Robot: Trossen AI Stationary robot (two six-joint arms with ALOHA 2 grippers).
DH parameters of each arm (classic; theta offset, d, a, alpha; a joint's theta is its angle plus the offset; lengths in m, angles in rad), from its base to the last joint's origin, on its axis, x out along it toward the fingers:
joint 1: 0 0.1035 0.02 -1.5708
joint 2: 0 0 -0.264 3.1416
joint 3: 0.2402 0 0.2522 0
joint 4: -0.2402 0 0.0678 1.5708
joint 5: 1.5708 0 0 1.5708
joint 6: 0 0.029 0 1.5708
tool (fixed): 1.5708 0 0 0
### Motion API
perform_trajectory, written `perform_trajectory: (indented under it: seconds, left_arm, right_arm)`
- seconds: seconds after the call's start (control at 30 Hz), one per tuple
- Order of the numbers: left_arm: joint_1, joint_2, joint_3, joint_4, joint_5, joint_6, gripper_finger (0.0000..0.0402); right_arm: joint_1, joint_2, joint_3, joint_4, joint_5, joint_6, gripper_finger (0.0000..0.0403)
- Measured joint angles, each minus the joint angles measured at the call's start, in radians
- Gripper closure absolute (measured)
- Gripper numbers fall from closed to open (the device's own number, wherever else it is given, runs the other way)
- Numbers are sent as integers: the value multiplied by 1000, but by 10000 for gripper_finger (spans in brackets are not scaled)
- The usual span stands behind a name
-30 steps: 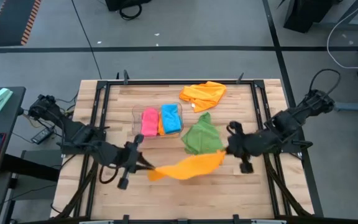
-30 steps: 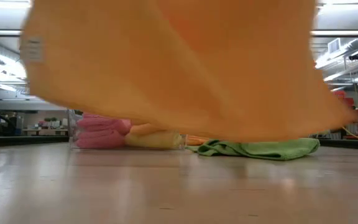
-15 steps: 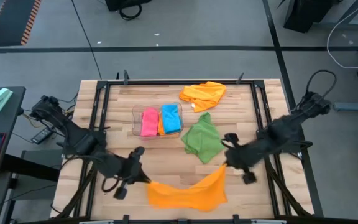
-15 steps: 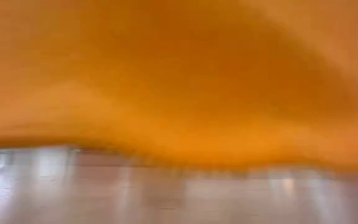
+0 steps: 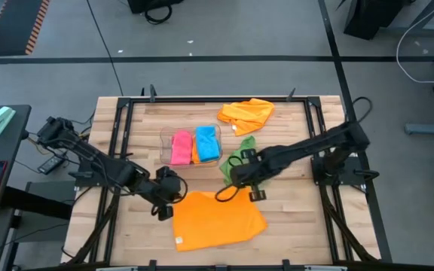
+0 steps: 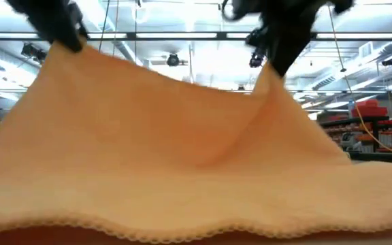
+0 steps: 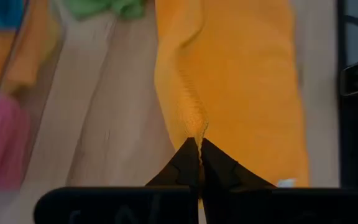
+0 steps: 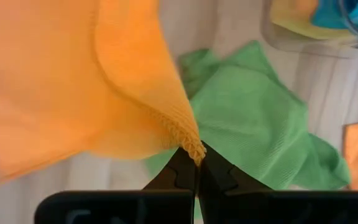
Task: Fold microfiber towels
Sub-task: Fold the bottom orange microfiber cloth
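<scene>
Near the front edge of the table (image 5: 292,233), the orange towel (image 5: 218,218) lies spread almost flat on the wood, with its two far corners lifted off the surface. It looks very light and completely limp — it sags between the two pinch points in the low view, so it probably follows any pull and keeps no shape by itself. The surface seems soft and a little grippy, not slippery. The hemmed corners are the best places to take it, because the stitched edge gives the fingers something firm.

The left gripper (image 5: 173,188) is clenched on one far corner, and in its wrist view the hem sits right at the closed fingertips. The right gripper (image 5: 236,179) is clenched on the other far corner. Both arms reach inward and low over the table, the right one stretched long across the green towel (image 5: 241,159), which lies crumpled just beside the orange one. A second orange cloth (image 5: 246,113) lies near the back edge. Folded pink and blue towels sit in the clear bin (image 5: 194,145).
</scene>
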Motion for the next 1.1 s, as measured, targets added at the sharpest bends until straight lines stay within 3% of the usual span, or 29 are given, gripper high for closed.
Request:
perform_trajectory:
  seconds: [0.23,0.53,0.77,0.93,1.1]
  left_arm:
    - [0,0,-82,-4,1,-122,372]
    - [-5,0,-143,-12,18,-230,394]
    - [-17,0,-177,-16,27,-308,365]
    - [-30,0,-181,-24,27,-316,378]
    - [-46,0,-181,-47,27,-348,392]
  right_arm:
    - [-88,56,0,72,18,-44,395]
    - [-185,79,0,106,19,-57,390]
    - [-236,77,-44,111,15,-92,315]
    - [-273,37,-73,110,14,-118,252]
    - [-317,27,-136,130,-8,-140,215]
